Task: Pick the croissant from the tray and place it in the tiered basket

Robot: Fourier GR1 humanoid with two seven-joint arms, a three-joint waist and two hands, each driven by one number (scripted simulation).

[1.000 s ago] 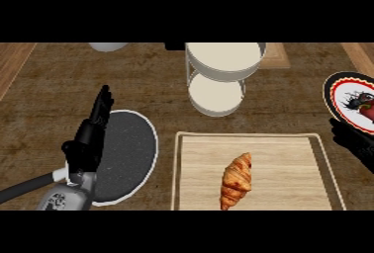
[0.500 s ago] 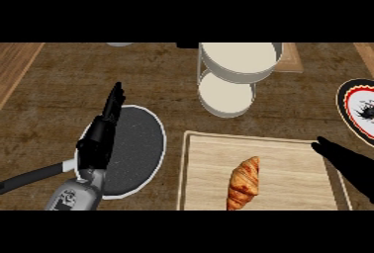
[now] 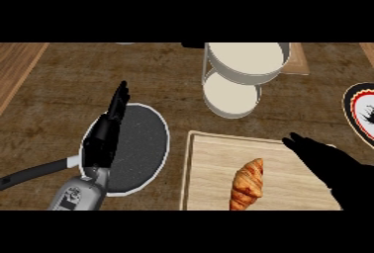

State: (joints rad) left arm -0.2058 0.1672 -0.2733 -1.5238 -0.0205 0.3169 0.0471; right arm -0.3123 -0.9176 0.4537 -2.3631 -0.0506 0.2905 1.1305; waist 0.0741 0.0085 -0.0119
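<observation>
From my station I counted one croissant (image 3: 248,184), lying on one wooden tray (image 3: 211,163). There was one tiered basket (image 3: 237,74), and I made out two round tiers on it, one above the other. One dark frying pan (image 3: 139,143) sat on the counter, and one plate (image 3: 359,111) with a dark rim showed at the right edge. I counted two black hands: one left hand (image 3: 106,131) and one right hand (image 3: 329,165)
</observation>
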